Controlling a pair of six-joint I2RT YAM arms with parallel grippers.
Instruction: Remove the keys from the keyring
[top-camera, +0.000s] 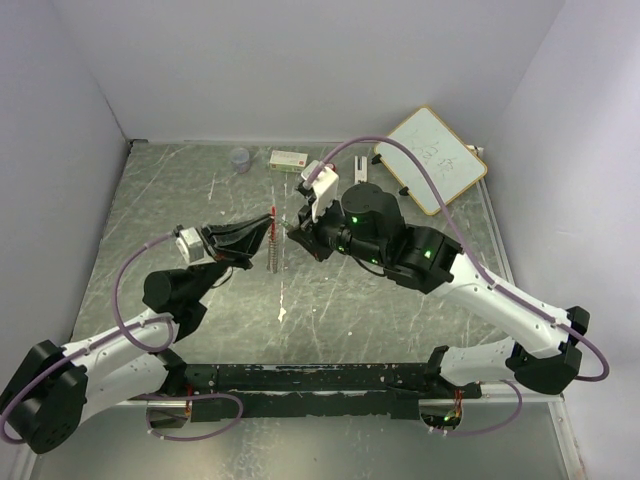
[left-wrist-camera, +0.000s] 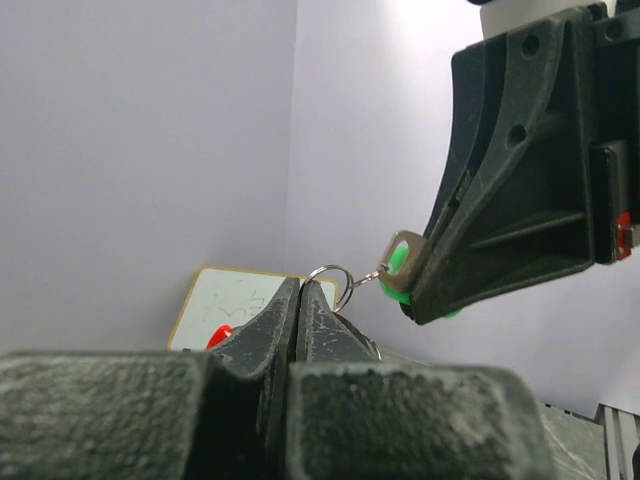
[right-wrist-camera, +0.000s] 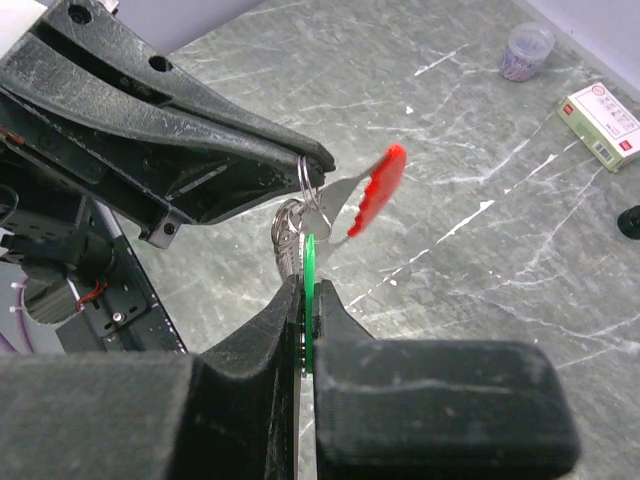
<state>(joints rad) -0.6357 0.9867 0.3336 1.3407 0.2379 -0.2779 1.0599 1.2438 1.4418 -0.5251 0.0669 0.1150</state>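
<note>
Both grippers meet in mid-air above the table's middle. My left gripper (top-camera: 266, 232) (left-wrist-camera: 301, 283) is shut on the keyring (left-wrist-camera: 338, 272) (right-wrist-camera: 303, 176), a thin grey wire ring poking out past its tips. A ribbed grey strand (top-camera: 272, 256) hangs below it. My right gripper (top-camera: 293, 232) (right-wrist-camera: 305, 285) is shut on the green key (right-wrist-camera: 310, 255) (left-wrist-camera: 398, 262), held edge-on between its pads and still linked to the ring. The red key (right-wrist-camera: 378, 190) (top-camera: 272, 214) dangles free from the ring, beside the left fingertips. The two sets of tips are almost touching.
A small whiteboard (top-camera: 432, 158) leans at the back right. A white box (top-camera: 288, 158) (right-wrist-camera: 598, 122) and a small clear cup (top-camera: 240, 158) (right-wrist-camera: 527, 48) stand near the back wall. White walls close in three sides of the marbled table (top-camera: 180, 210).
</note>
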